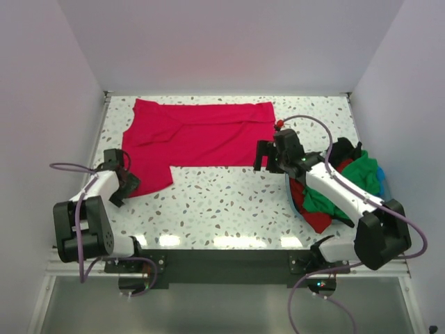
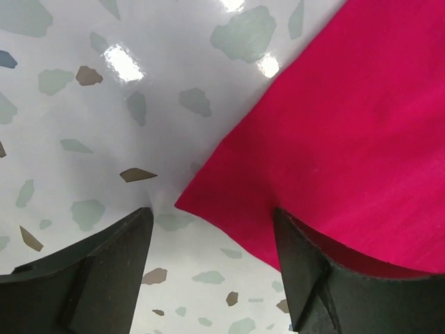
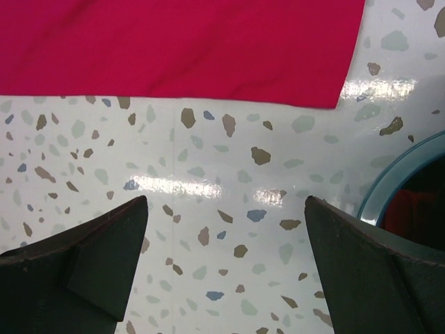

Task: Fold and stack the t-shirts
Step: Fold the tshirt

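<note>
**Red shirt lies flat, both end effectors wide apart**

On the left, the left end effector [image 1: 119,181] sits low, at the near left corner of the crimson-red t-shirt [image 1: 198,136]. Its two fingers are spread apart. In the left wrist view, a pointed corner of the red cloth [image 2: 334,139] lies between the fingers [image 2: 111,271]. They are not squeezing it.

The shirt is spread flat on the far part of the speckled surface [image 1: 222,202]. Its long side runs from left to right. The left end is wider, and one flap there reaches toward the near edge. I cannot tell where the neck is.

The right end effector [image 1: 268,156] is just beside the shirt's near right corner. Its fingers are spread apart too and hold nothing. The right wrist view shows bare surface [image 3: 229,174] under them and the shirt's straight edge [image 3: 181,49] just past them.

At the far right is a light blue round basket [image 1: 382,182]. A green shirt [image 1: 361,174], a red shirt [image 1: 316,216] and a black shirt [image 1: 344,149] are piled in it and spill over its side. The right arm crosses in front of this pile.
</note>
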You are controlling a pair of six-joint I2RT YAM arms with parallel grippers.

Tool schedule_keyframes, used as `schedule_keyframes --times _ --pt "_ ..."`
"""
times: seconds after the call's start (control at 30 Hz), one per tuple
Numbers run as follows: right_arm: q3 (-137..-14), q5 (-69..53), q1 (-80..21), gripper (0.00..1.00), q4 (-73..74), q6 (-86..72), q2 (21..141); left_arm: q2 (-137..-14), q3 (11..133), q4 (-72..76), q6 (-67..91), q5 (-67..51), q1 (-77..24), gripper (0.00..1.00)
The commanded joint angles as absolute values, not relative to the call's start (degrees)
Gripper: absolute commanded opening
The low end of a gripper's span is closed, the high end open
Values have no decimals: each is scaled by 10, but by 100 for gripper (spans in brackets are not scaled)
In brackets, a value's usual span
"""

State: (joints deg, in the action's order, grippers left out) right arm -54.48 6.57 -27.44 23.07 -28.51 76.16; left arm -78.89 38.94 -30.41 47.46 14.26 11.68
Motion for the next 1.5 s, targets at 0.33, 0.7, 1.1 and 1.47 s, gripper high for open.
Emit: schedule_keyframes --times 0.33,0.7,1.1,1.47 --pt "-635 132 -283 99 258 -310 881 -767 376 -282 494 167 122 0" --pt "-715 261 -297 94 295 -436 1024 -781 383 -267 480 156 122 0" --pt "-653 294 -282 88 197 -537 1030 -765 390 -274 470 158 121 0" --pt "-611 270 -243 82 142 -547 1034 -754 399 -288 470 163 122 0"
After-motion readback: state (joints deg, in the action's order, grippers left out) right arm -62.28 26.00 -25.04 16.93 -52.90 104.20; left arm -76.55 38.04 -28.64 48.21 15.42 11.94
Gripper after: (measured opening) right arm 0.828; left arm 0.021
